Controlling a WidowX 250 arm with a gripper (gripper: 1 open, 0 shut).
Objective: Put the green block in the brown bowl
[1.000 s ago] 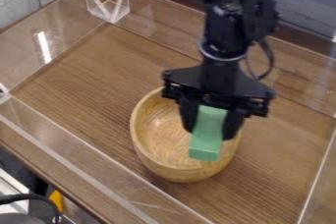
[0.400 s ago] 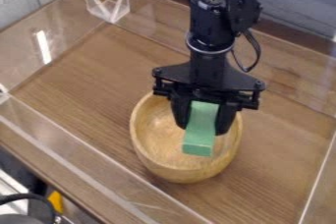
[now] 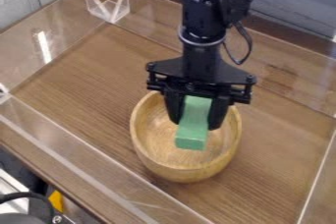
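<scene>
A: What do you count?
B: One gripper [image 3: 196,111], one green block [image 3: 195,127], one brown bowl [image 3: 149,147].
A: Grip?
B: Clenched on the block's upper part; it hangs below the fingers, inside the bowl's rim.
A: Room?
B: Bare wooden table [image 3: 105,71] surrounds the gripper; clear walls [image 3: 59,27] edge it.

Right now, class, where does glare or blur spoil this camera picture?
Camera view: white glare streaks on the clear enclosure wall at left; the gripper holding the green block over the brown bowl looks soft, low resolution; the wooden tabletop is evenly lit.
</scene>
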